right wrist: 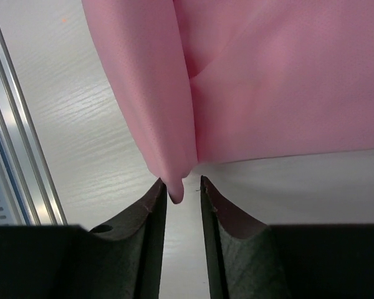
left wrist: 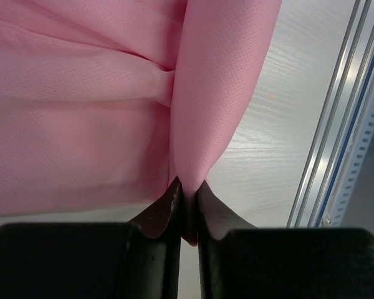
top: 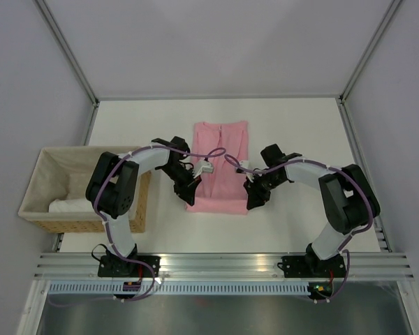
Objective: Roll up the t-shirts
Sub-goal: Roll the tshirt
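The light-pink t-shirt (top: 220, 164) lies in the middle of the white table, folded into a long strip with its near hem towards the arms. My left gripper (top: 188, 197) is at the hem's left corner. In the left wrist view its jaws (left wrist: 187, 185) are shut on a raised fold of the t-shirt (left wrist: 81, 124). My right gripper (top: 252, 201) is at the hem's right corner. In the right wrist view it (right wrist: 181, 182) stands open, and the tip of a hanging fold of the t-shirt (right wrist: 287, 81) dips between its fingers, against the left one only.
A wicker basket (top: 35, 183) with a cloth lining stands at the left, white fabric (top: 70, 206) inside it. An aluminium rail (top: 223, 264) runs along the near table edge, also seen in the wrist views (left wrist: 336, 124) (right wrist: 12, 124).
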